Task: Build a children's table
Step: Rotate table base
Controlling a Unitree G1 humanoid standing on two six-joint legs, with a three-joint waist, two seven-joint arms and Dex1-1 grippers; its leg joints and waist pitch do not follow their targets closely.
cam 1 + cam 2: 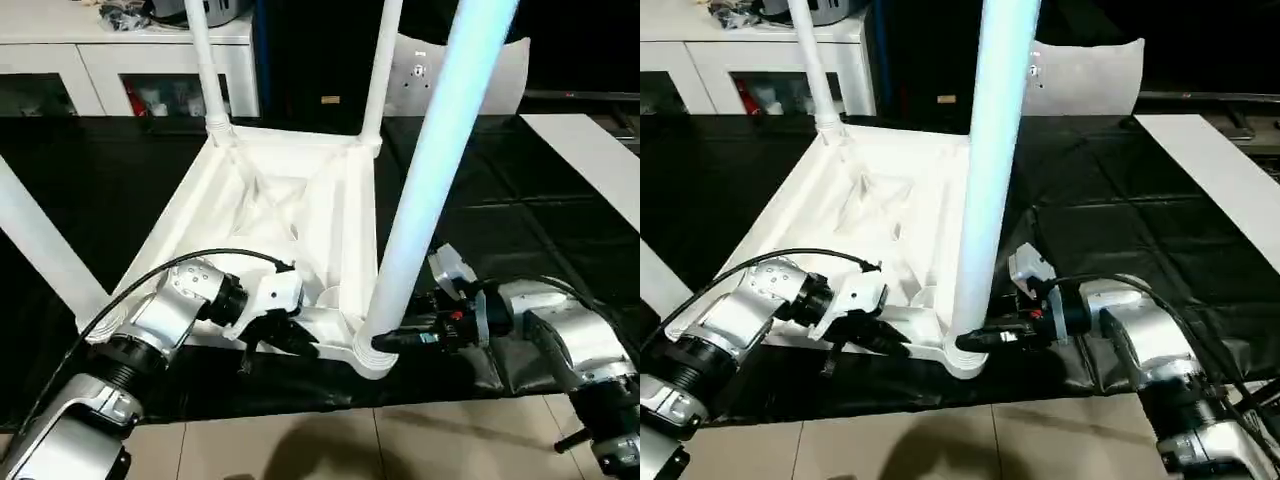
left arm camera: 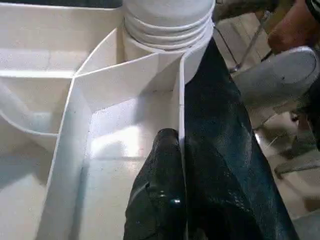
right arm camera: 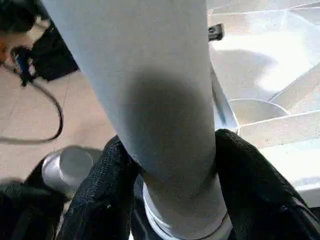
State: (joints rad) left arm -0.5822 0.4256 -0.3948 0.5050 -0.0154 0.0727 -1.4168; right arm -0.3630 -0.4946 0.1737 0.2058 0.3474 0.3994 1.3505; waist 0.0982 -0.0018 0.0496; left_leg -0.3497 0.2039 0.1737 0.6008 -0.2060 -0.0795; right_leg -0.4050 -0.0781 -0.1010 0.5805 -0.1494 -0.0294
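The upturned white plastic square tabletop [image 1: 290, 230] lies on a black-covered table. The left hand [image 1: 290, 340] pinches its near rim; the right hand [image 1: 395, 342] clasps a white tapered tubular leg [image 1: 420, 200] at the corner socket.

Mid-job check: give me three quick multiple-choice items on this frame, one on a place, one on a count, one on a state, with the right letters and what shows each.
1. Where does the right gripper sit?
A. At the base of the near white tubular leg
B. On the white cabinet
C. On the tiled floor

2. How many legs stand in the far corner sockets of the upturned white plastic table top?
A. None
B. Two
C. Four

3. What is the left gripper doing?
A. Hanging open in the air
B. Holding a loose leg
C. Shut on the table top's near rim

Answers: 1 A, its black fingers flank the leg just above the socket. 2 B, two thin legs rise at the far edge. 3 C, its fingers pinch the thin rim wall.
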